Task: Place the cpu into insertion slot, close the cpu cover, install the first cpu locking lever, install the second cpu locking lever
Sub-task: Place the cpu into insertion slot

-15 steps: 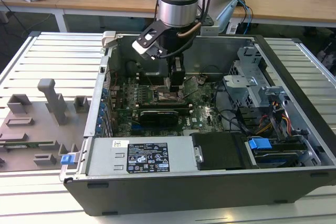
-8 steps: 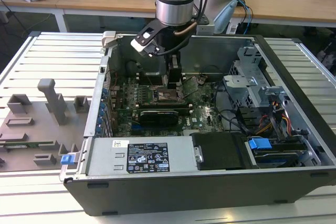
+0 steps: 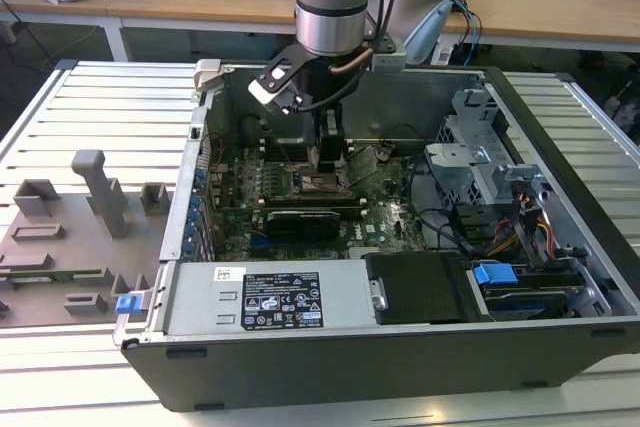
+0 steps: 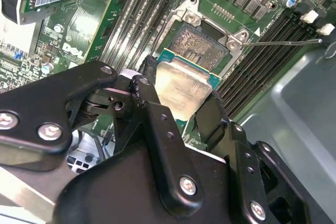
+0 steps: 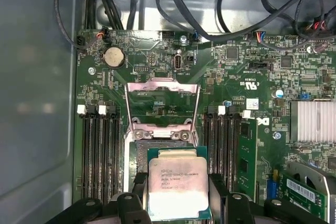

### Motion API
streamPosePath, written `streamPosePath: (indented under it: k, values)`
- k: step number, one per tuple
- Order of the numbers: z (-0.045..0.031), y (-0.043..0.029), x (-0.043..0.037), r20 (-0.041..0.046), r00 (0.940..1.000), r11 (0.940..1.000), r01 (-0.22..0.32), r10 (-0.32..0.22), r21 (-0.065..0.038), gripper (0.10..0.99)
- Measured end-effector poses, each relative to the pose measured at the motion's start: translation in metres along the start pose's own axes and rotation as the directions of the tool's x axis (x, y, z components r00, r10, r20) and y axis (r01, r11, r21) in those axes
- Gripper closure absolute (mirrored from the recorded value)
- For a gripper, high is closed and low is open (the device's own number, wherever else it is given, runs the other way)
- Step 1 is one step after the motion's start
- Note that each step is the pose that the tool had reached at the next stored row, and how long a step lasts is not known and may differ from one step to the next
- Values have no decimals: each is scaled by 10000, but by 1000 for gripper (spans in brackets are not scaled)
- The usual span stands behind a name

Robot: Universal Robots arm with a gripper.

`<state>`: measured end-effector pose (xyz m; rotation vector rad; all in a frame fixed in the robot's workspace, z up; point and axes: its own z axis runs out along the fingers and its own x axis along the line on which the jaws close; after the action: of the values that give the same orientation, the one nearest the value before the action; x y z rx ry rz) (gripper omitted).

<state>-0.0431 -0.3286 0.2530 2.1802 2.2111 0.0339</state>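
Observation:
My gripper [image 5: 177, 195] is shut on the cpu [image 5: 176, 184], a square chip with a silvery top and green edge, held by two opposite sides between black fingers [image 5: 137, 192]. In the second wrist view the cpu [image 4: 181, 88] hangs just short of the insertion slot [image 4: 202, 43], whose brownish pin field lies bare. The cpu cover [image 5: 163, 85], a silver frame with a window, stands swung open beyond the insertion slot [image 5: 139, 157]. A thin wire locking lever [image 4: 283, 42] sticks out beside the socket. In the exterior view the gripper [image 3: 328, 154] is low inside the open computer case, over the motherboard.
Long black memory slots [image 5: 100, 150] flank the socket on both sides. A black card [image 3: 300, 219], the power supply [image 3: 260, 297], a drive cage [image 3: 480, 162] and cables [image 3: 520, 237] crowd the case. A grey fixture [image 3: 90, 207] lies at the exterior view's left.

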Motion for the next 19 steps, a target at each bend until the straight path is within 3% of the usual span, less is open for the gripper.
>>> streamPosePath:
  k: [19]
  values:
    - [130, -6, 1, 0, 10000, 10000, 0, 0, 0, 541]
